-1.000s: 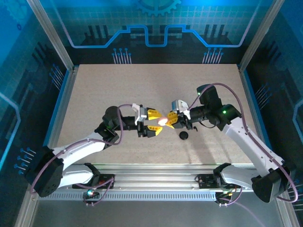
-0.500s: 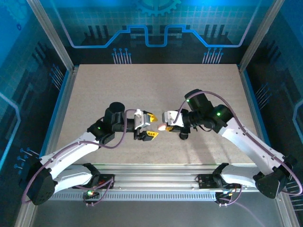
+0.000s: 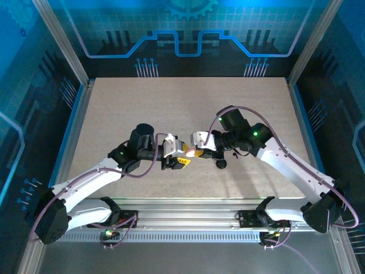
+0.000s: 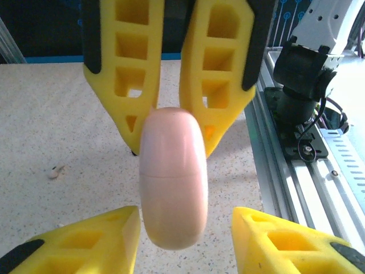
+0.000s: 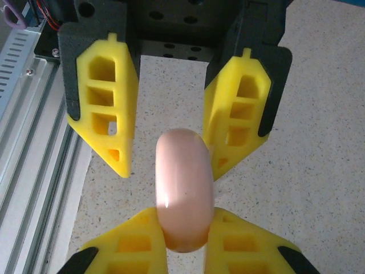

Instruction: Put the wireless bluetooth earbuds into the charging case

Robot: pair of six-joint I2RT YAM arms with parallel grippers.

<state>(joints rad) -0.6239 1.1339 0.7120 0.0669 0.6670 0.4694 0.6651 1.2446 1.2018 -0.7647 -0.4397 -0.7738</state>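
While the right claw (image 5: 185, 214) clenched the pink charging case (image 5: 183, 171), I needed the left claw (image 4: 185, 209), jaws parted around it, centred below the seam (image 4: 171, 174) before squeezing.

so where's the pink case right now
In the top view the pink case is over mid-table between the two arms, clamped by the right gripper, with the open left gripper straddling it.
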